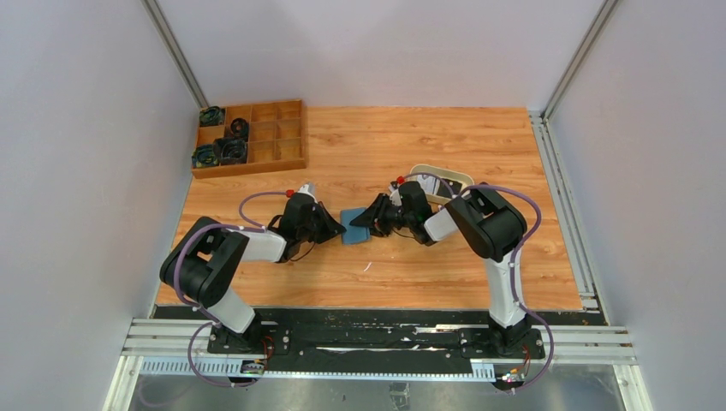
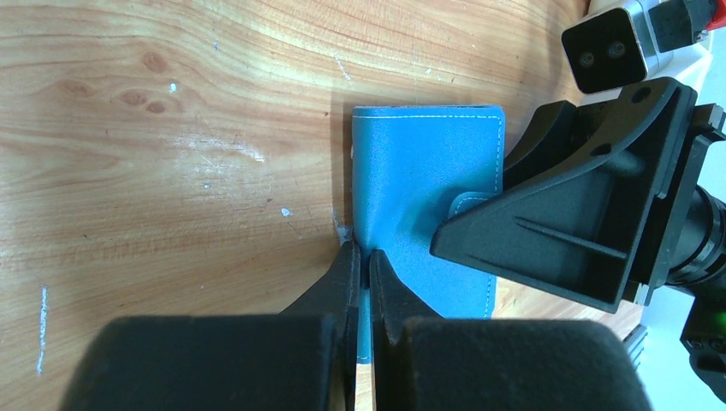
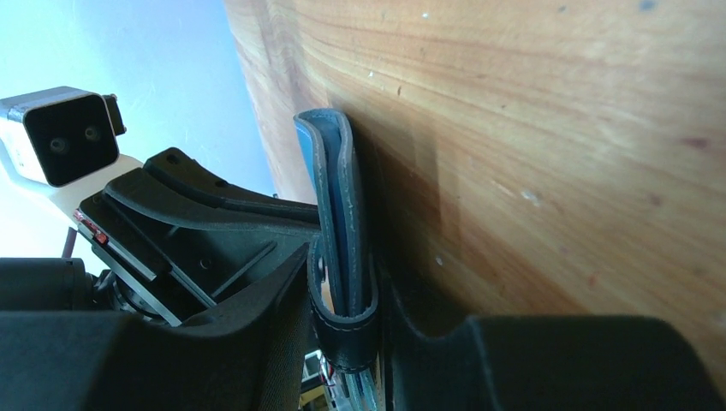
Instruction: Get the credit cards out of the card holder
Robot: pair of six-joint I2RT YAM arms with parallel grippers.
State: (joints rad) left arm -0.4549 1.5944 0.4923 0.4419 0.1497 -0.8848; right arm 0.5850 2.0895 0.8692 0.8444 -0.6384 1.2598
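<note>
The teal-blue card holder lies folded shut on the wooden table between my two grippers. In the left wrist view the card holder lies flat, and my left gripper is shut on its near left edge. In the right wrist view the card holder shows edge-on with a dark strap round its near end. My right gripper is part open around that end. No credit card shows apart from the holder. In the top view my left gripper meets my right gripper at the holder.
A cream oval tray sits behind the right arm's wrist. A wooden compartment box with dark round items stands at the back left. Grey walls close in the table on both sides.
</note>
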